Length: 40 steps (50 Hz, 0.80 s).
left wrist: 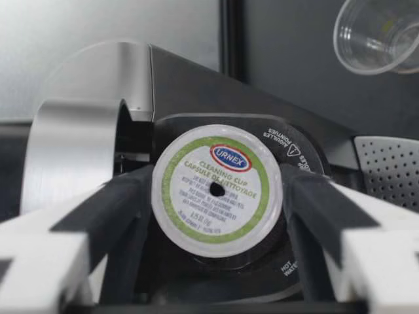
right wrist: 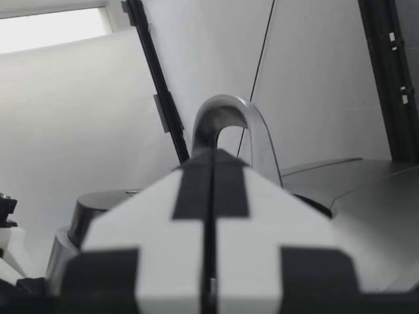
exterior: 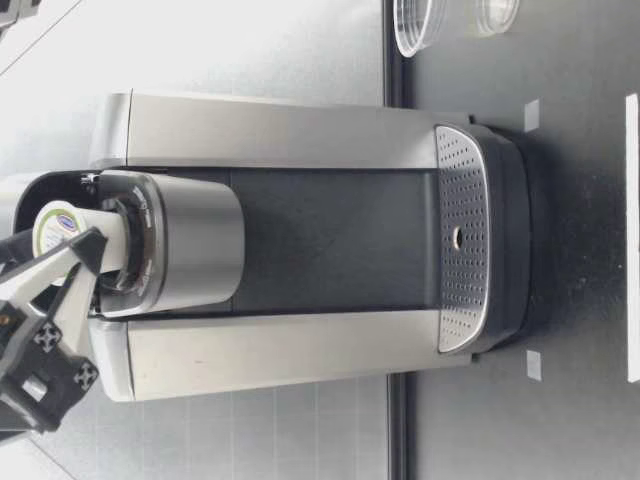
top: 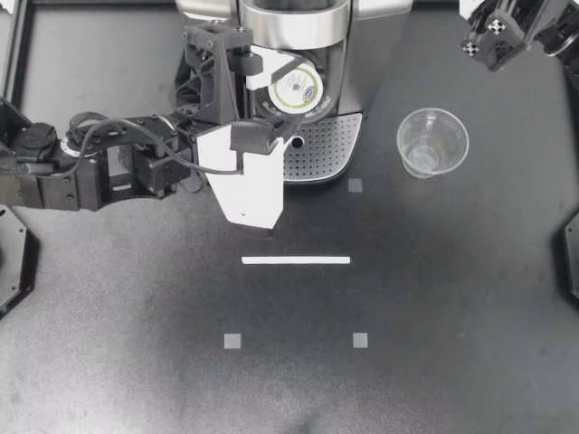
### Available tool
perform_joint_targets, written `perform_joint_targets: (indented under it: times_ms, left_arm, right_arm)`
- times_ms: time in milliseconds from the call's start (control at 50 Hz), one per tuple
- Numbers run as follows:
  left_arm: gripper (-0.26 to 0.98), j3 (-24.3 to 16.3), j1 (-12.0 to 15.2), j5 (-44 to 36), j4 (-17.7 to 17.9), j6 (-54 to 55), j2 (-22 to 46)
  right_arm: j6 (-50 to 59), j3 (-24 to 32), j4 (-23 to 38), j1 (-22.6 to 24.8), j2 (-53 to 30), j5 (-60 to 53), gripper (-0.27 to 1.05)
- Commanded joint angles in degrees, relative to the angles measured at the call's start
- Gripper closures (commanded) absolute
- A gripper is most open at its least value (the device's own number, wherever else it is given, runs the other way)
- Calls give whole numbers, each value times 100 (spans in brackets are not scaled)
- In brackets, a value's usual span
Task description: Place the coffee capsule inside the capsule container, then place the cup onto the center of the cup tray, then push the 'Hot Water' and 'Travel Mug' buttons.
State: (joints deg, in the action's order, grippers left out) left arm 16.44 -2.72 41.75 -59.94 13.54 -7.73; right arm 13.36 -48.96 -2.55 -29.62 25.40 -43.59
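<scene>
Left gripper [top: 288, 99]: letting go of the coffee capsule [top: 298, 88], at the round mouth of the capsule container [left wrist: 288, 152] on the coffee machine [top: 298, 23].
Right gripper [top: 479, 45]: fingers pressed together, at the far right corner.
Cup [top: 432, 142]: upright, right of the cup tray [top: 324, 149], a strip of bare table [top: 452, 298] between them.
White strip [top: 296, 260]: nearer than the tray's front edge, open surface all around.
</scene>
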Motion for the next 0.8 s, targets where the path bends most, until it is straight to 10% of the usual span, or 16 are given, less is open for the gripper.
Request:
perform_joint_targets:
  times_ms: [0, 520, 780]
  left_arm:
    - [5, -114, 35, -18, -35, 114, -79]
    - [-4, 35, -97, -158, -26, 325, -422]
    - [-4, 1072, -343, -1063, -26, 2065, -1292]
  right_arm:
    - [9, 70, 0, 0, 70, -44, 72]
    - [0, 193, -9, 0, 26, -53, 72]
    - [-9, 782, -53, -290, -369, 510, 72]
